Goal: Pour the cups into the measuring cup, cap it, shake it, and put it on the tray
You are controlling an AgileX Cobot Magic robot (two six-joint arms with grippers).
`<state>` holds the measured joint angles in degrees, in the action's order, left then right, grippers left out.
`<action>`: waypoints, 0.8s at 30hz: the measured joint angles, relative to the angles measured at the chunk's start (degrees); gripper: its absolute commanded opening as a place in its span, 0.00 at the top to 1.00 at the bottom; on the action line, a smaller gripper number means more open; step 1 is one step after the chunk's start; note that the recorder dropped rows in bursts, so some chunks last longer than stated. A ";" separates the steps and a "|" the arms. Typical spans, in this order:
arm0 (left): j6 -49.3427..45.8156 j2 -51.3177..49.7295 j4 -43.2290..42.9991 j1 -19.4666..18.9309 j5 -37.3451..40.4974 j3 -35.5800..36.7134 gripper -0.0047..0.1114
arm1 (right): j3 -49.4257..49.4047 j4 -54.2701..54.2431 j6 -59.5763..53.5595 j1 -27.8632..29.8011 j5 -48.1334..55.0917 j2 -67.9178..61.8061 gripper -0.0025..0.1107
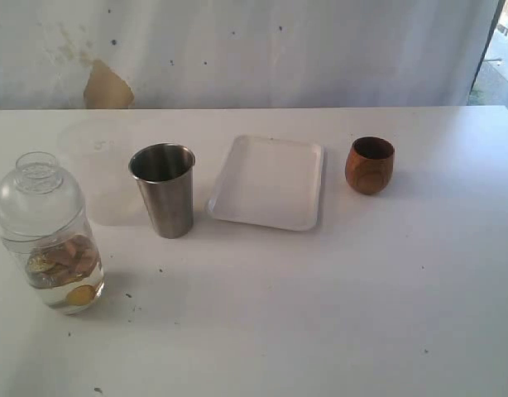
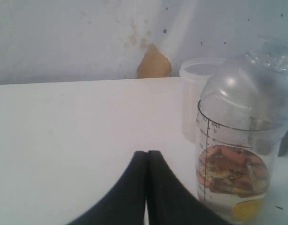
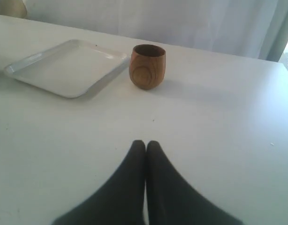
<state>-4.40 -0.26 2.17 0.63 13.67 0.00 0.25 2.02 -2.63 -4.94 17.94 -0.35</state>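
The clear measuring cup [image 1: 49, 240] stands at the table's front left with a clear dome lid [image 1: 37, 188] on top; brown and yellow pieces lie in liquid at its bottom. The steel tumbler [image 1: 164, 189] stands to its right, then the white tray [image 1: 269, 181], bare, then the brown wooden cup [image 1: 370, 165]. Neither arm shows in the exterior view. My left gripper [image 2: 147, 153] is shut and holds nothing, with the measuring cup [image 2: 238, 140] close beside it. My right gripper [image 3: 146, 142] is also shut and bare, well short of the wooden cup [image 3: 147, 66] and tray [image 3: 64, 65].
A faint frosted translucent cup [image 1: 97, 169] stands behind the measuring cup, left of the tumbler; it also shows in the left wrist view as a frosted cup [image 2: 195, 93]. A white curtain [image 1: 254, 50] with a brown stain hangs behind the white table [image 1: 320, 314].
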 measured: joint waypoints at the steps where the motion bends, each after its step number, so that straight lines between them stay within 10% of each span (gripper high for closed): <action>1: 0.00 0.00 0.00 0.00 0.00 0.00 0.96 | 0.00 0.00 0.10 0.00 0.65 0.00 0.98; 24: 0.00 0.00 0.00 0.00 0.00 0.00 0.96 | 0.00 0.00 4.06 0.00 1.28 0.00 0.98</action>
<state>-4.40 -0.26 2.17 0.63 13.67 0.00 0.25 2.02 1.43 -4.94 19.22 -0.35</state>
